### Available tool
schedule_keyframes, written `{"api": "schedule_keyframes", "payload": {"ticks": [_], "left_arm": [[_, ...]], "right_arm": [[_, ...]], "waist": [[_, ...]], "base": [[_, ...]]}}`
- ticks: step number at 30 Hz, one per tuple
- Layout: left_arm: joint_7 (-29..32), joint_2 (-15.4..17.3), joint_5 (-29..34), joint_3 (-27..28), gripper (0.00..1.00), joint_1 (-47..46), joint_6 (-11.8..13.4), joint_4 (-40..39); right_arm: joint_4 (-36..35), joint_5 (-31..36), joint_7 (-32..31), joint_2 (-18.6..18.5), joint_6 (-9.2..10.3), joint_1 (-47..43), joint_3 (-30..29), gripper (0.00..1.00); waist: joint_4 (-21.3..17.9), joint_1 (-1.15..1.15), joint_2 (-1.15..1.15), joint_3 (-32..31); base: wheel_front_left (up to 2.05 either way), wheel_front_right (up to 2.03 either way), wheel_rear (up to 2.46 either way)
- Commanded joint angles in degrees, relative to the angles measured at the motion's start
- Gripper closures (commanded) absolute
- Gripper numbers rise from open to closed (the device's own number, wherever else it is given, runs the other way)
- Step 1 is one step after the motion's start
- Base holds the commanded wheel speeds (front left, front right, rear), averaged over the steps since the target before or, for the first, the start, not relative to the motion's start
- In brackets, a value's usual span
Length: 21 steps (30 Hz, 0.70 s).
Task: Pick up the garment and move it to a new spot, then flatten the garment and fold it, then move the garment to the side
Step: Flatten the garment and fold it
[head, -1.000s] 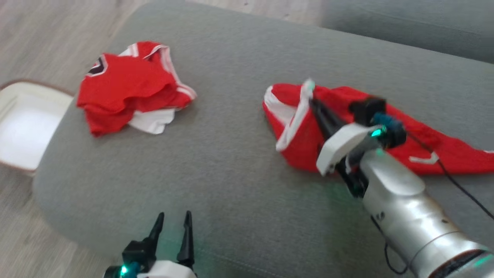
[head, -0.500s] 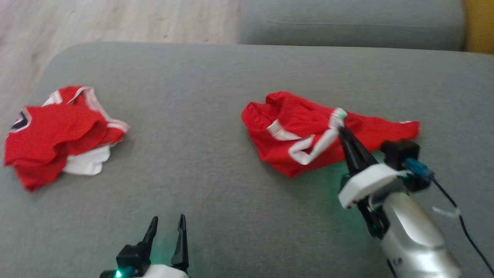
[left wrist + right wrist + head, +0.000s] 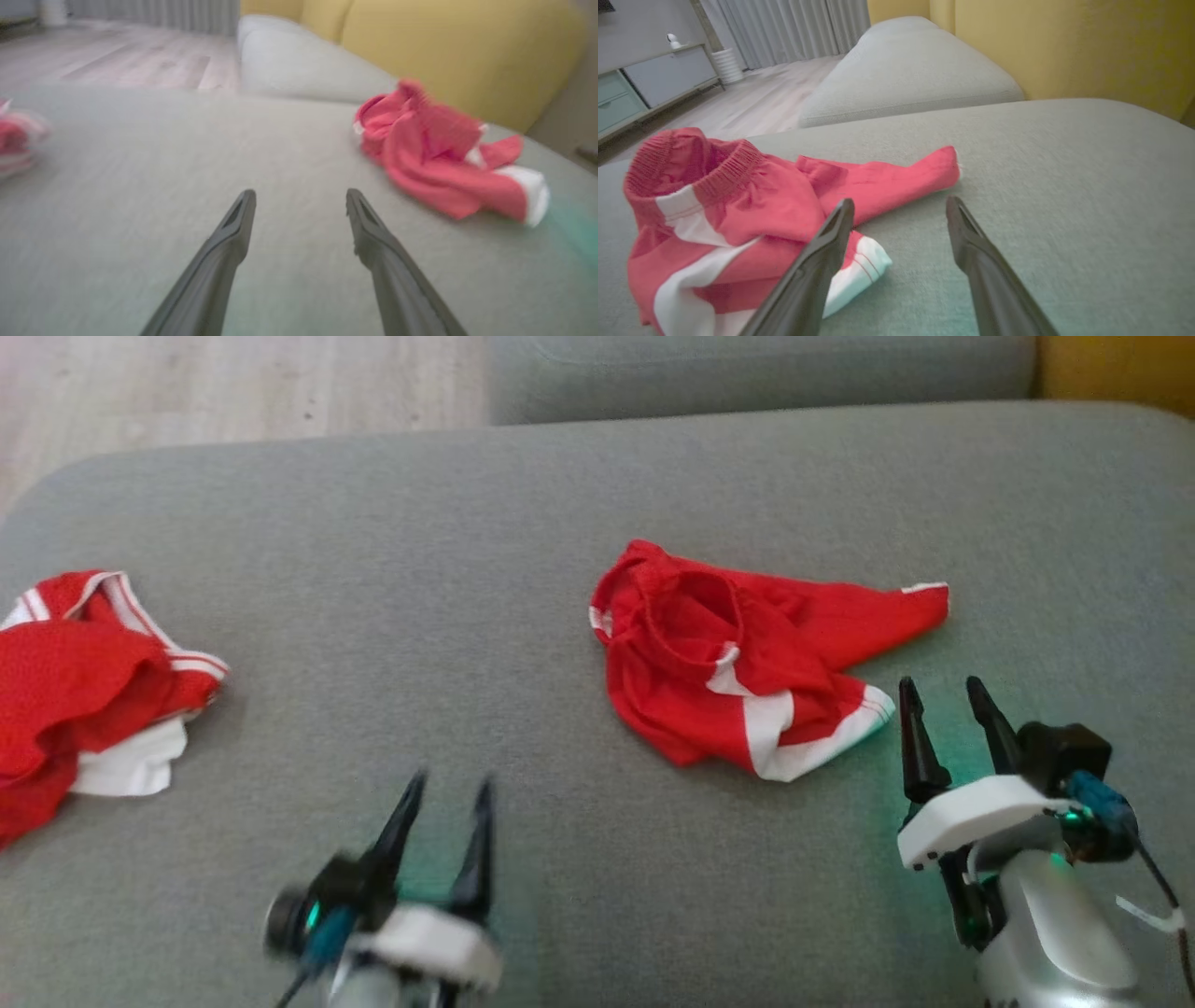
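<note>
We see the garment lying crumpled on the grey cushion (white trim showing), just beside our right claw, which stands wide and empty. Our left claw gapes empty too, well apart from it.

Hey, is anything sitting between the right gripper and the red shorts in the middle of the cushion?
Nothing visible does. The open right gripper is just beside the red shorts, bare grey cushion between them. The other red garment lies far off to the left.
</note>
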State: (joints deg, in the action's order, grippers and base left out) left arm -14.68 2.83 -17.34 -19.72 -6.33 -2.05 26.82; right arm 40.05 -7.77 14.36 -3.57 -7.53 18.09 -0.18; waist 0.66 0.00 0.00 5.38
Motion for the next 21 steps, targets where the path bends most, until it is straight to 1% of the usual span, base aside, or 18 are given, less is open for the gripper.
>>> {"api": "schedule_keyframes", "payload": {"ticks": [1, 3, 5, 7, 10, 15, 21], "left_arm": [[-0.32, 0.05, 0.38, -0.22, 0.00, -5.16, -0.81, -2.77], [-0.32, 0.05, 0.14, -3.89, 0.00, -8.73, -2.10, -3.27], [-0.32, 0.05, -0.69, -8.56, 0.00, -12.72, -3.25, -2.77], [-0.32, 0.05, -1.52, -13.15, 0.00, -16.96, -3.80, -1.84], [-0.29, 0.05, -3.06, -19.75, 0.00, -22.76, -4.08, 1.85], [2.00, 0.05, -6.65, -27.05, 0.00, -30.86, -2.13, 9.17], [3.85, 0.05, -10.74, -32.60, 0.00, -37.11, 0.78, 13.81]], "right_arm": [[-2.04, 0.66, 0.63, 0.50, 0.04, -0.09, 0.76, 0.00], [-2.88, 0.90, 0.63, 0.61, 0.04, -0.27, 0.38, 0.00], [-3.39, -0.12, 0.63, 0.65, 0.04, -0.28, 1.22, 0.00], [-3.82, -0.60, 0.63, 0.66, 0.04, -0.08, 2.33, 0.00], [-4.02, -1.49, 0.63, 0.67, 0.04, 0.39, 3.69, 0.00], [-4.08, -3.12, 0.63, 0.68, 0.04, 1.16, 6.01, 0.00], [-3.74, -4.02, 0.63, 0.68, 0.04, 1.30, 6.94, 0.00]], "waist": [[-1.11, 0.00, 0.00, 1.13], [-2.03, 0.00, 0.00, 1.95], [-3.06, 0.00, 0.00, 2.70], [-4.27, 0.00, 0.00, 3.41], [-6.17, 0.00, 0.00, 4.43], [-9.21, 0.00, 0.00, 5.87], [-10.82, 0.00, 0.00, 6.79]], "base": [[0.00, 0.00, 0.00], [0.00, 0.00, 0.00], [0.00, 0.00, 0.00], [0.00, 0.00, 0.00], [0.00, 0.00, 0.00], [0.00, 0.00, 0.00], [0.00, 0.00, 0.00]]}}
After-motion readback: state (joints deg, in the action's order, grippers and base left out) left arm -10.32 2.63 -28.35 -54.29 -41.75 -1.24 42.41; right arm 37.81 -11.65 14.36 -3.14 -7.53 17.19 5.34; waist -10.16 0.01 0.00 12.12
